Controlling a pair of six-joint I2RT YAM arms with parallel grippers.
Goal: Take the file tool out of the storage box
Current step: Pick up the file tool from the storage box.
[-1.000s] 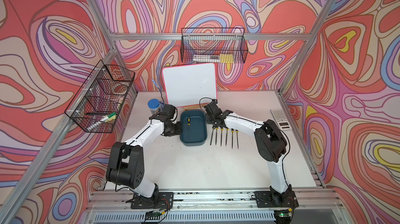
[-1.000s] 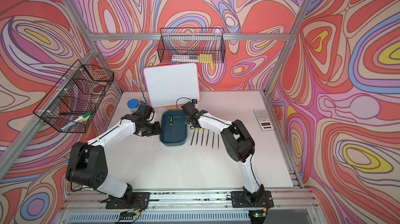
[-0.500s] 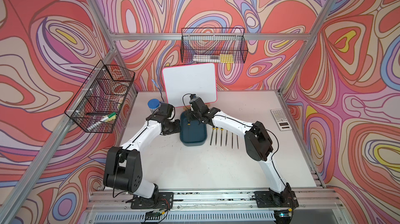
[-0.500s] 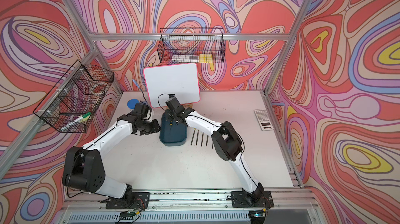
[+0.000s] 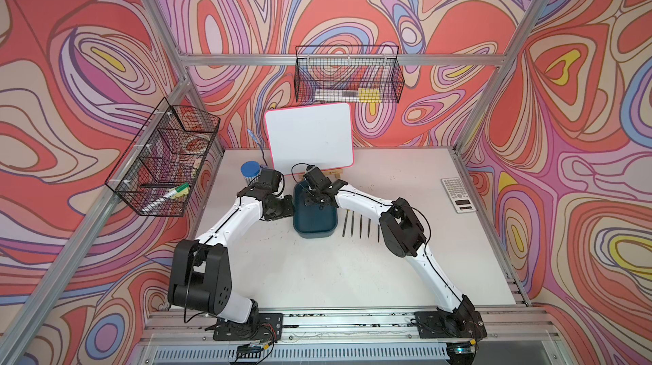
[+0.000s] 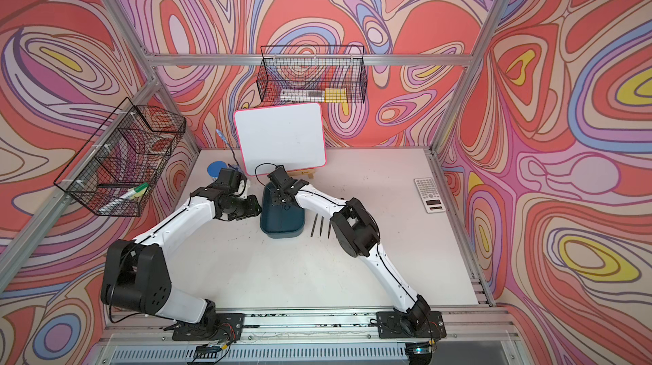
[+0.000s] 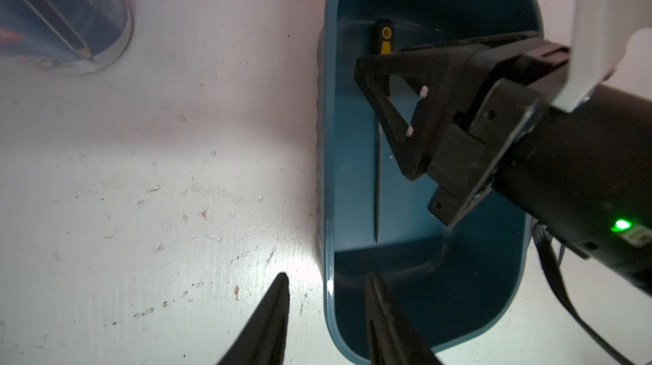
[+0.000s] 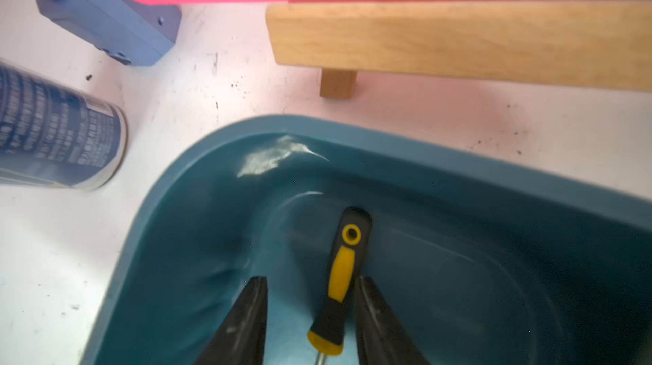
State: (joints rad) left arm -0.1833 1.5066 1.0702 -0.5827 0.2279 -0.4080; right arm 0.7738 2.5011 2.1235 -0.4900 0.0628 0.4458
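Note:
The storage box [image 5: 314, 225] [image 6: 282, 225] is a dark teal tub in the middle of the table. The file tool [image 8: 341, 275] [image 7: 377, 176], with a black and yellow handle, lies flat on the box floor near its far end. My right gripper [image 8: 312, 280] [image 5: 315, 201] is down inside the box. It is open, one finger on each side of the file handle, which lies close to one finger. My left gripper [image 7: 327, 275] [image 5: 289, 204] is open astride the box's left rim [image 7: 326, 204], one finger outside and one inside.
Several dark files [image 5: 356, 227] lie in a row on the table right of the box. A whiteboard [image 5: 308, 139] on a wooden stand [image 8: 458, 42] stands just behind it. A blue pencil can [image 5: 250, 171] is at the back left. A calculator [image 5: 458, 194] is at the right.
My right arm has swung left from above the row of files into the far end of the box, and its jaws have widened a little. The left arm has barely moved.

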